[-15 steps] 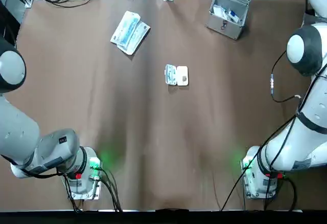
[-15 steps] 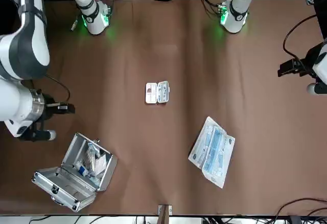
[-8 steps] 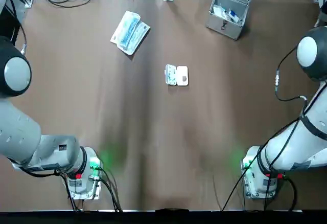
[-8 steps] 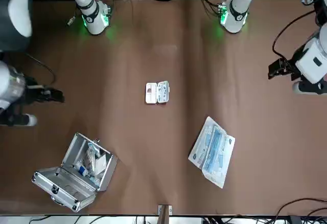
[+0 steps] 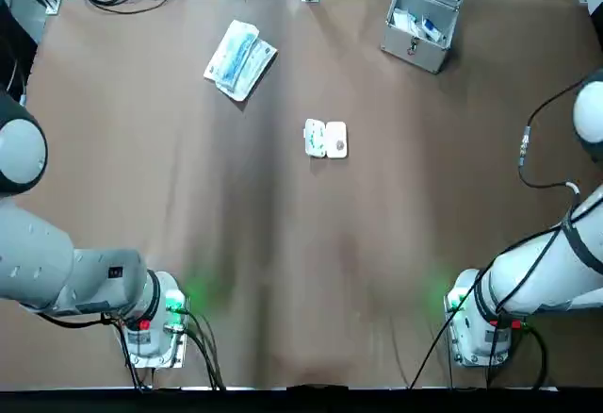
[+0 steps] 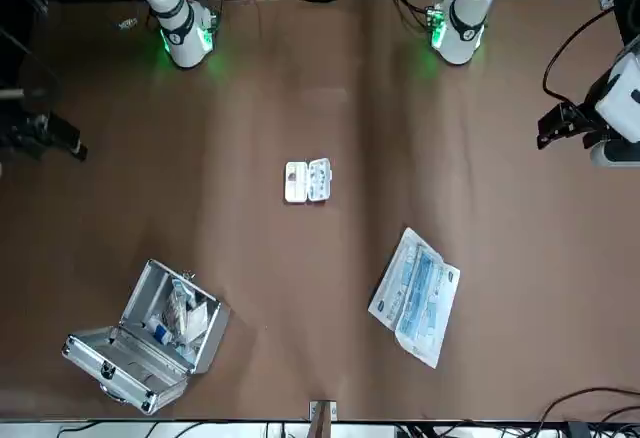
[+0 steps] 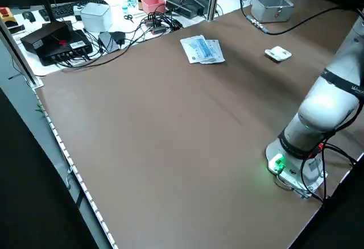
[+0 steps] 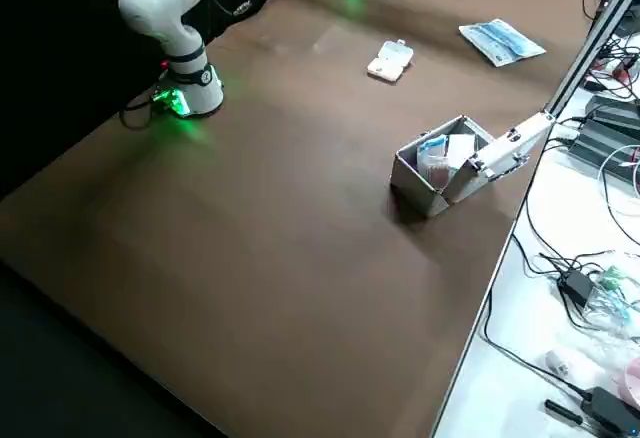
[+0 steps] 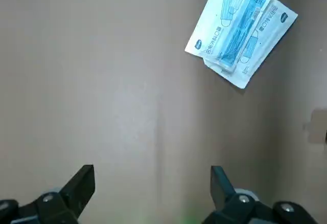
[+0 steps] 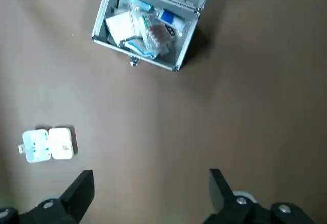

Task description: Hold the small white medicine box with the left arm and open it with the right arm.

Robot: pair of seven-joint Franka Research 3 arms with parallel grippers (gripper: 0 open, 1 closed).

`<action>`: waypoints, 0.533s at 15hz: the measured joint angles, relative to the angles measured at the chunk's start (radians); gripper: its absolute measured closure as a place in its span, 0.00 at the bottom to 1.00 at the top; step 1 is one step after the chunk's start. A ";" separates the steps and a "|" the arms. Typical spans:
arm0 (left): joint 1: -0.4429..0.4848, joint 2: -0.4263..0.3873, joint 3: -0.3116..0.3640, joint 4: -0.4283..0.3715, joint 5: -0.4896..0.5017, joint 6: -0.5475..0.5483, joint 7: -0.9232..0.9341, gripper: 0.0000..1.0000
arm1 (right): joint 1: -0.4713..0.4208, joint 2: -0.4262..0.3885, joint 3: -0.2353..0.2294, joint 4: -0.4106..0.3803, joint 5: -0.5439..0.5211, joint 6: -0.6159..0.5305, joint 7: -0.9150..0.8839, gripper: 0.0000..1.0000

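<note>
1. The small white plastic medicine box [image 5: 326, 139] is seen central on the brown surface [image 5: 283, 262], seemingly already opened.
2. The left hand [image 9: 152, 177] and right hand [image 10: 150, 177] are held spread, well away.
3. Opening is judged done; no grasp seems needed.

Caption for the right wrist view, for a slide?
Right gripper, fingers open, above the table; small white medicine box lies open, apart from the open metal case.

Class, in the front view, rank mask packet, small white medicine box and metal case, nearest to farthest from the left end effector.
Left end effector: picture's right edge.
1. Mask packet, lower right.
2. Small white medicine box, centre.
3. Metal case, lower left.
</note>
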 joint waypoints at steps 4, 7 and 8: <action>0.000 0.003 0.001 0.003 0.000 0.013 -0.002 0.00 | -0.004 -0.140 0.001 -0.183 -0.005 0.062 -0.039 0.01; 0.000 0.007 0.003 0.008 0.000 0.017 -0.002 0.00 | -0.010 -0.173 0.000 -0.233 -0.006 0.085 -0.077 0.01; 0.000 0.007 0.003 0.009 0.000 0.017 -0.002 0.00 | -0.011 -0.174 0.000 -0.238 -0.007 0.082 -0.087 0.01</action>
